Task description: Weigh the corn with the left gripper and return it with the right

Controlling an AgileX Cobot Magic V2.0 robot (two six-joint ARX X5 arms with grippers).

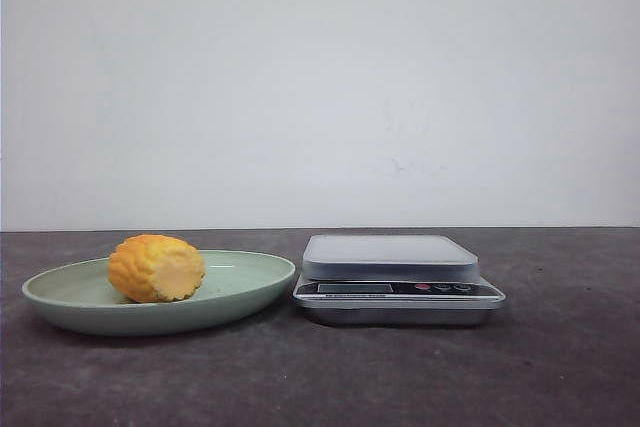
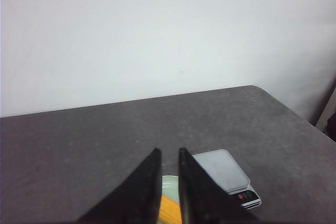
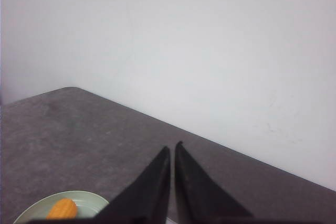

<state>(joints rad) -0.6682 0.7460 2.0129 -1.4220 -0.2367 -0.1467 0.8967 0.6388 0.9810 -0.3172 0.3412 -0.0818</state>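
- The corn (image 1: 156,268) lies on its side in the pale green plate (image 1: 60,297), on the left half of the dark table (image 1: 560,367); its flat, paler cut end faces toward the front camera.
- Just beside the plate's right rim, near it but whether touching I cannot tell, sits the kitchen scale (image 1: 398,279), its grey platform bare and its display and small buttons facing the front camera.
- My left gripper (image 2: 169,153) hangs in the air above the plate with nothing between its fingers; the tips stand a narrow slit apart, nearly closed. A strip of corn and plate shows in that slit.
- My right gripper (image 3: 172,149) is aloft too, empty, its tips almost meeting, with the plate and corn well off to one side below.
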